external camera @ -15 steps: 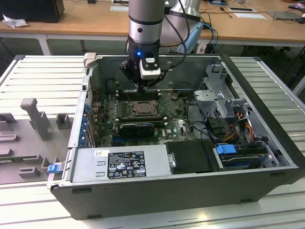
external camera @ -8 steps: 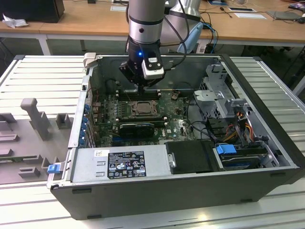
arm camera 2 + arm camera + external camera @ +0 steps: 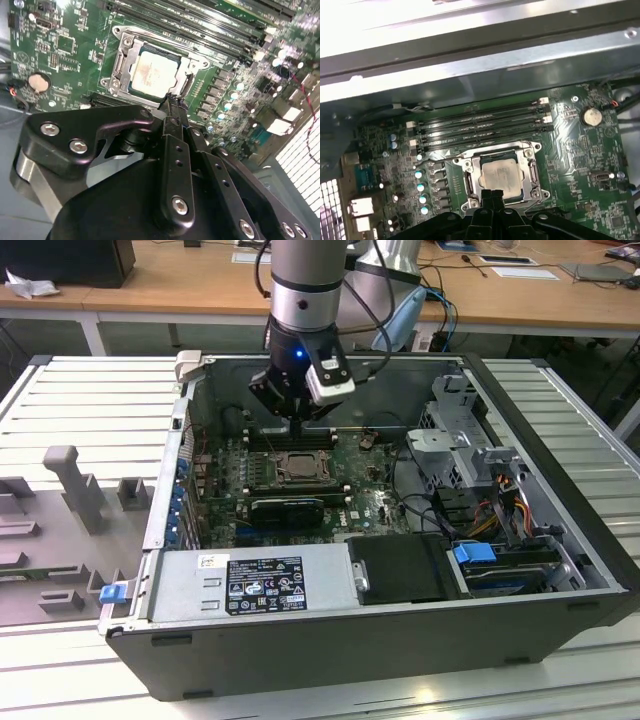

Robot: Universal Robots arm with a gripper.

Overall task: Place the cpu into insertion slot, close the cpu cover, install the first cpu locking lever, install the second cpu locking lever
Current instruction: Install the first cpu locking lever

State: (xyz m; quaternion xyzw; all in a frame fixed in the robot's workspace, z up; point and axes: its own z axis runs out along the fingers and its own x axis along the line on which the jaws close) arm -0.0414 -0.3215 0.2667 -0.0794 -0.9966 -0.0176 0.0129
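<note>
The black two-finger gripper [image 3: 172, 102] has its slim fingers pressed together on nothing, tips just above the small silvery-grey square cpu [image 3: 152, 75]. That chip lies flat in the silver-rimmed square insertion slot [image 3: 111, 84], with the thin windowed metal cpu cover [image 3: 125, 60] seemingly down around it. I reckon the chip is light, rigid and fragile, best gripped by its edges. The power supply's white-and-black label [image 3: 265, 585] is unreadable.
</note>
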